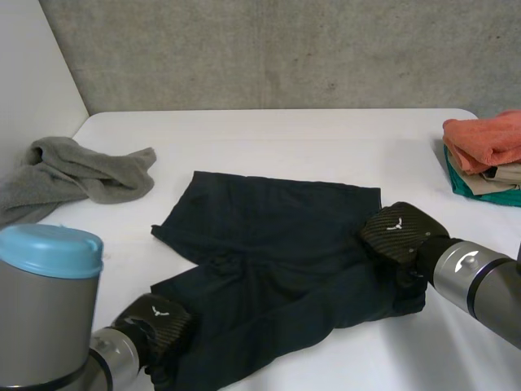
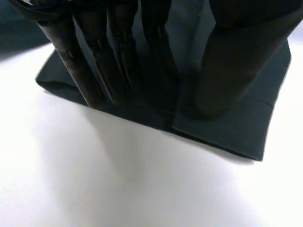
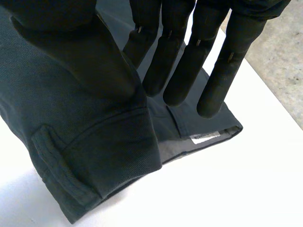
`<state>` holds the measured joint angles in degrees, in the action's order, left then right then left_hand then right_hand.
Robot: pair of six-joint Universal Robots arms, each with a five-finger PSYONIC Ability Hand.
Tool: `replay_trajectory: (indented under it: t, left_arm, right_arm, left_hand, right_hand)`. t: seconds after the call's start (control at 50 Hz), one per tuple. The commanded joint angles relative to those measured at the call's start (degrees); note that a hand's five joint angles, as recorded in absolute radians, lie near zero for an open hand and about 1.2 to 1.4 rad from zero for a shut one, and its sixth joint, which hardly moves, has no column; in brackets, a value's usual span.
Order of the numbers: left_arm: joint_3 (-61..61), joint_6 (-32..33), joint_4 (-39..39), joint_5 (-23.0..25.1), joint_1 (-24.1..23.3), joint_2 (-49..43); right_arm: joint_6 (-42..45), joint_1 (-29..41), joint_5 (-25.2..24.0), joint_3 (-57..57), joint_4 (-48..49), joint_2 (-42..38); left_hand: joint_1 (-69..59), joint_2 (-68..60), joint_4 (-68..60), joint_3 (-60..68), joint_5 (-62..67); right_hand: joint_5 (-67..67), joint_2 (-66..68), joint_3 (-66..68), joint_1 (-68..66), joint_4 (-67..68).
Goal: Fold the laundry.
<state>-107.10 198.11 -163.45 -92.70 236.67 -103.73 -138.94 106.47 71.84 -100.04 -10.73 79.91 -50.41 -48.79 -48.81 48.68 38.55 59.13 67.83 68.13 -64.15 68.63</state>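
On the white counter (image 1: 285, 138) lie the dark shorts (image 1: 269, 244). The left hand (image 1: 159, 322) rests on the hem of their near leg, fingers (image 2: 85, 80) straight, tips and thumb touching cloth. The right hand (image 1: 399, 228) sits at their waistband corner, fingers (image 3: 180, 71) straight, thumb on the band. A grey towel (image 1: 81, 171) and a stack of folded cloths (image 1: 488, 155) lie well apart from the shorts.
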Motion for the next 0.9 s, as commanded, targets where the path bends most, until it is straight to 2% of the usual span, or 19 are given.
replay_trajectory:
  t: [0.02, 0.1, 0.22, 0.38, 0.46, 0.56, 0.68, 0.74, 0.76, 0.78, 0.8, 0.84, 0.9]
  left_arm:
    - [0.49, -1.32, -0.12, -1.26, -3.06, -1.04]
    - [0.75, -2.2, -0.12, -1.17, -3.67, 1.59]
    - [4.96, -1.33, -0.73, -1.96, -2.18, 2.21]
    - [18.66, 6.4, -9.42, -4.59, 2.91, -4.02]
    - [27.45, 11.23, -16.19, -4.95, 4.06, -9.73]
    - [42.62, 17.2, -22.7, -4.51, 5.29, -22.27]
    - [57.51, 20.56, -22.09, -5.3, 5.38, -34.51]
    - [63.49, 20.82, -21.92, -4.77, 5.29, -39.44]
    - [64.37, 20.74, -21.83, -4.51, 5.12, -40.49]
    - [65.08, 20.74, -21.74, -4.16, 4.94, -41.2]
    - [65.61, 21.17, -21.83, -3.2, 4.68, -42.08]
    - [65.53, 21.44, -22.09, -2.31, 4.41, -42.26]
    - [64.3, 21.88, -23.67, -2.13, 4.33, -40.6]
  right_arm:
    - [0.16, -1.62, -0.12, -0.07, 0.01, -0.01]
    - [0.51, -2.41, -0.12, 0.2, 0.01, -0.28]
    - [0.42, -1.62, -0.3, 1.95, 0.62, -1.77]
    - [-1.16, 0.49, 0.75, 8.8, 9.58, -8.18]
    - [-1.95, 1.01, 1.81, 13.81, 14.85, -13.63]
    - [-2.83, 1.19, 3.13, 22.5, 24.41, -22.66]
    - [-2.39, 1.81, 3.83, 32.7, 33.04, -34.19]
    - [-1.77, 1.98, 6.2, 38.94, 35.69, -41.04]
    - [-1.51, 2.07, 7.08, 40.52, 35.95, -42.54]
    - [-1.25, 2.07, 7.69, 41.85, 36.13, -43.95]
    - [-0.72, 2.33, 8.83, 44.47, 36.13, -46.31]
    - [0.07, 2.77, 9.45, 46.51, 36.3, -48.0]
    - [1.04, 3.21, 10.16, 48.36, 36.74, -48.36]
  left_hand:
    - [-29.58, -31.2, -31.17, 31.31, 31.43]
    - [-29.59, -31.21, -31.19, 31.32, 31.45]
    - [-29.59, -31.21, -31.19, 31.32, 31.45]
    - [-29.59, -31.21, -31.19, 31.32, 31.45]
    - [-29.59, -31.21, -31.19, 31.32, 31.45]
    - [-29.59, -31.21, -31.19, 31.32, 31.45]
    - [-29.59, -31.21, -31.19, 31.32, 31.45]
    - [-29.59, -31.21, -31.19, 31.32, 31.45]
    - [-29.59, -31.21, -31.19, 31.32, 31.45]
    - [-29.59, -31.21, -31.19, 31.32, 31.45]
    - [2.69, 1.07, 1.1, -0.96, -0.84]
    - [38.84, 37.22, 37.24, -37.11, -36.99]
    - [40.41, 38.79, 38.81, -38.68, -38.55]
  right_hand:
    - [10.87, 12.17, 11.87, -15.85, 11.37]
    - [10.87, 12.17, 11.87, -15.85, 11.37]
    - [10.87, 12.17, 11.87, -15.85, 11.37]
    - [10.87, 12.17, 11.87, -15.85, 11.37]
    - [10.87, 12.17, 11.87, -15.85, 11.37]
    - [10.87, 12.17, 11.87, -15.85, 11.37]
    - [10.87, 12.17, 11.87, -15.85, 11.37]
    - [10.87, 12.17, 11.87, -15.85, 11.37]
    - [7.35, 8.65, 8.35, -12.33, 7.85]
    - [-12.66, -11.37, -11.66, 7.69, -12.17]
    - [-59.13, -57.83, -58.13, 54.15, -58.63]
    - [-59.13, -57.83, -58.13, 54.15, -58.63]
    - [-59.13, -57.83, -58.13, 54.15, -58.63]
